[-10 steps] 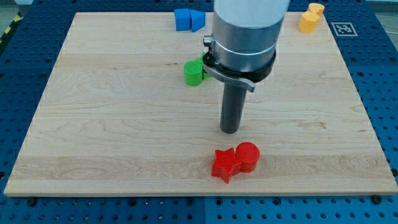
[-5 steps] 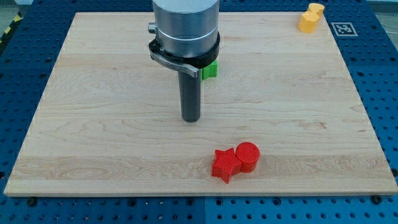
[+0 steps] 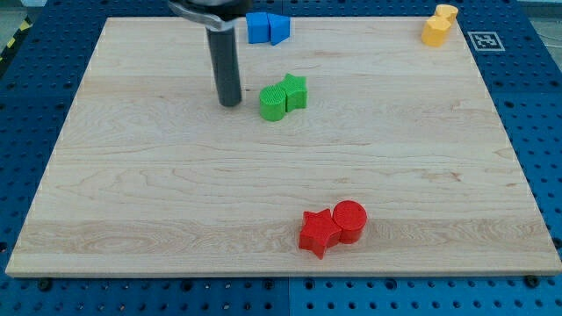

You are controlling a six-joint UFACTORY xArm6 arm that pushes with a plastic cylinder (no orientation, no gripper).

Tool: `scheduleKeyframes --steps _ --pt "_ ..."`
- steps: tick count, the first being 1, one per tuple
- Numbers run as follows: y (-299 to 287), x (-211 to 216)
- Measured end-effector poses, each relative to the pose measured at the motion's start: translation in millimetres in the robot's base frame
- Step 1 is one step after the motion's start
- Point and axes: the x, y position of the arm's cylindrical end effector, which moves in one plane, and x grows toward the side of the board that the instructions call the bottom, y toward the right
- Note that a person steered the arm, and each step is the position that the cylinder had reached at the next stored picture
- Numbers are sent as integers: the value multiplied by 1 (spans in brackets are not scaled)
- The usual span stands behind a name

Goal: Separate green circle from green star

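The green circle point(image 3: 273, 103) and the green star point(image 3: 295, 90) sit touching each other on the wooden board point(image 3: 132, 193), a little above its middle, the star up and to the right of the circle. My tip point(image 3: 230, 103) rests on the board just left of the green circle, with a small gap between them.
Two blue blocks point(image 3: 266, 27) sit at the board's top edge, just right of the rod. A yellow block point(image 3: 438, 25) sits at the top right corner. A red star point(image 3: 318, 232) and a red circle point(image 3: 349, 219) touch near the bottom edge.
The rod has moved from right of centre leftward and up the board, ending left of the green circle. The green blocks are now uncovered. No block has moved.
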Motion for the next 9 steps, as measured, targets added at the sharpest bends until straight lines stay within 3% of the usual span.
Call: scheduleKeyframes --steps 9 --pt "99 8"
